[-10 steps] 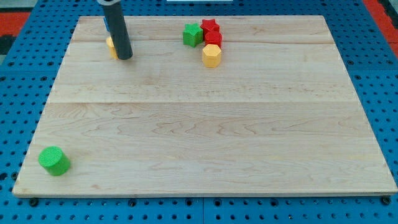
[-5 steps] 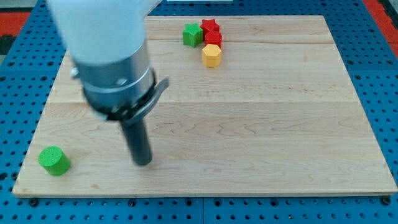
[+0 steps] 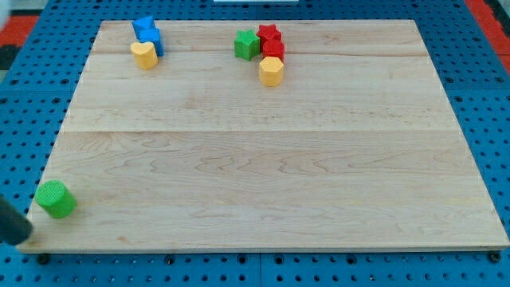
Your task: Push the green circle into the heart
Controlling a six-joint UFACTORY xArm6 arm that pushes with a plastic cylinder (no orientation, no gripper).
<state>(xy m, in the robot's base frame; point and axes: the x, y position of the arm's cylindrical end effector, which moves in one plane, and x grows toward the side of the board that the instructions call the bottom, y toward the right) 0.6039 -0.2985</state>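
Progress: barely any. Green circle [image 3: 55, 198] sits lower left of the desk [image 3: 263, 159], yellow heart [image 3: 144, 55] way off in upper left, well apart. My tip [image 3: 17, 237] just lower-left of circle. No fingers on this rig. Whole push left.

The green circle [image 3: 56, 198] is placed at the near left corner of the board [image 3: 271, 159], with my tip [image 3: 17, 237] found just left of it and nearer. At the far left, the yellow heart [image 3: 144, 55] is set against the blue blocks [image 3: 147, 33] behind it. Further right along the far edge, a green block [image 3: 246, 44], red blocks [image 3: 271, 41] and a yellow hexagon [image 3: 271, 71] are clustered, the hexagon nearest.
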